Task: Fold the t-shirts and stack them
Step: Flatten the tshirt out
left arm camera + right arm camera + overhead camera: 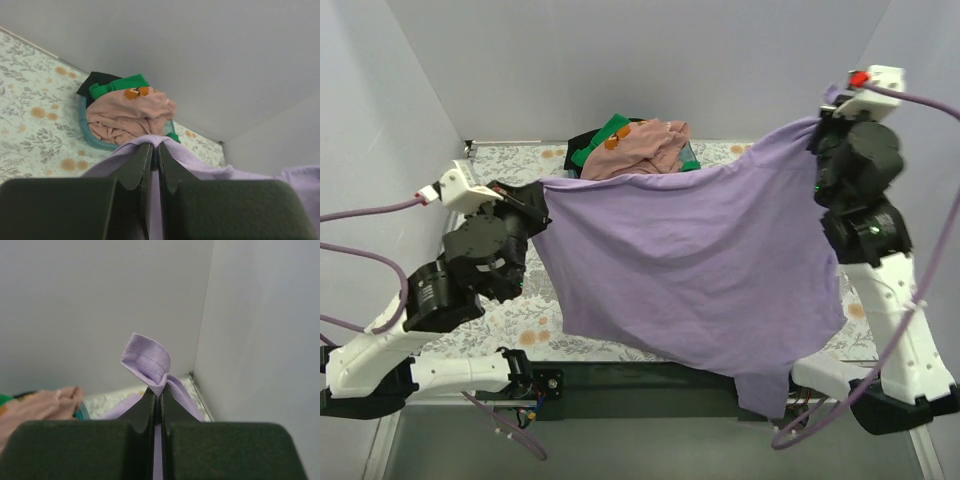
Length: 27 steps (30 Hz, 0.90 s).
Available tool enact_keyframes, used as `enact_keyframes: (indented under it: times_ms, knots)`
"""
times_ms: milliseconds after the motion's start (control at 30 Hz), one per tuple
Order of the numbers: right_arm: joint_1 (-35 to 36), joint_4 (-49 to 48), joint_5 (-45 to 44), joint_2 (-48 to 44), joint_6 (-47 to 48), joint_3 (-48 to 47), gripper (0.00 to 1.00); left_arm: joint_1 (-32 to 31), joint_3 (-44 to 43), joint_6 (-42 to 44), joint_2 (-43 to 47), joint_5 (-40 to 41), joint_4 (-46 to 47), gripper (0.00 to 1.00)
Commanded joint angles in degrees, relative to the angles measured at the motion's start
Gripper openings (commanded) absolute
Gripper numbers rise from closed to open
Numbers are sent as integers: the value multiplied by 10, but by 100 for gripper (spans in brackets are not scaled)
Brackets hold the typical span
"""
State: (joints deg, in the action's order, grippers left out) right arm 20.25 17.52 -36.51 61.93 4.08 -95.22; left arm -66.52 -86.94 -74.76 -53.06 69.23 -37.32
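Purple shirt [690, 260] is hanging stretched out in the air between the two arms, up off the flowery table [510, 320], with its bottom end drooping past the near edge. The left gripper [155, 148] is pinching one end of the top edge and the right gripper [157, 392] is pinching the other. Fingers on both sides are clamped tight on the cloth, and the right one is sitting higher. If you ask me, doing this bit well means levelling the two ends, pulling the top edge taut and laying it down flat so no creases are getting trapped before the fold. Counting up, I'm seeing four shirts: one purple in the air, plus one pink [645, 148], one green [613, 128] and one black [92, 82], all bunched in the one teal basket [95, 141] at the back.
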Motion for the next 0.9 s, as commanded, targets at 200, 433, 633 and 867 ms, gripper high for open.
enact_keyframes:
  times_ms: [200, 433, 633, 867]
  knots:
    - [-14, -192, -7, 32, -55, 239, 1, 204, 137, -136, -39, -104, 3, 0]
    - [-38, -242, 48, 115, -71, 268, 1, 478, 155, -117, -227, -413, 67, 0]
    - [-64, -252, 82, 178, -78, 244, 1, 568, 91, -101, -369, -494, 113, 0]
    - [-71, -249, 113, 165, -75, 227, 1, 612, 50, -73, -393, -568, 117, 0]
